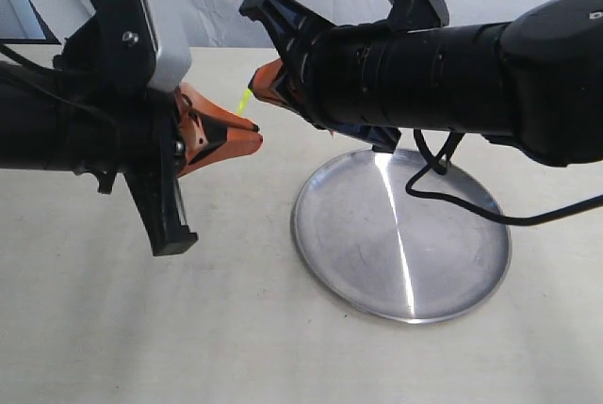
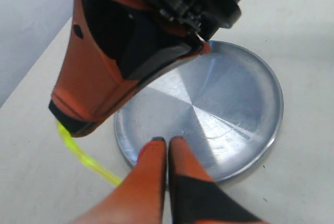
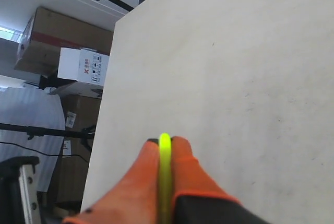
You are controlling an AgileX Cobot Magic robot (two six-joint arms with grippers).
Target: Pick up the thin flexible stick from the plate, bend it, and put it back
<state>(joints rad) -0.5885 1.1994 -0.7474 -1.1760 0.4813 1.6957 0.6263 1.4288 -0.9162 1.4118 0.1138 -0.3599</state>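
Observation:
The thin flexible stick (image 1: 245, 101) is a yellow-green strand held in the air to the left of the plate (image 1: 452, 263). My right gripper (image 1: 257, 79) is shut on it; in the right wrist view the stick (image 3: 165, 172) runs between the orange fingers of the right gripper (image 3: 166, 140) to their tips. In the left wrist view the stick (image 2: 83, 156) curves from the right gripper (image 2: 70, 125) down to my left gripper (image 2: 167, 140), whose fingers are pressed together. There it vanishes behind one finger. The plate (image 2: 235, 104) lies bare below.
The cream tabletop (image 1: 141, 329) spreads round the plate. A black cable (image 1: 443, 187) from the right arm hangs over the plate's far side. Cardboard boxes (image 3: 62, 41) stand beyond the table edge (image 3: 104, 130).

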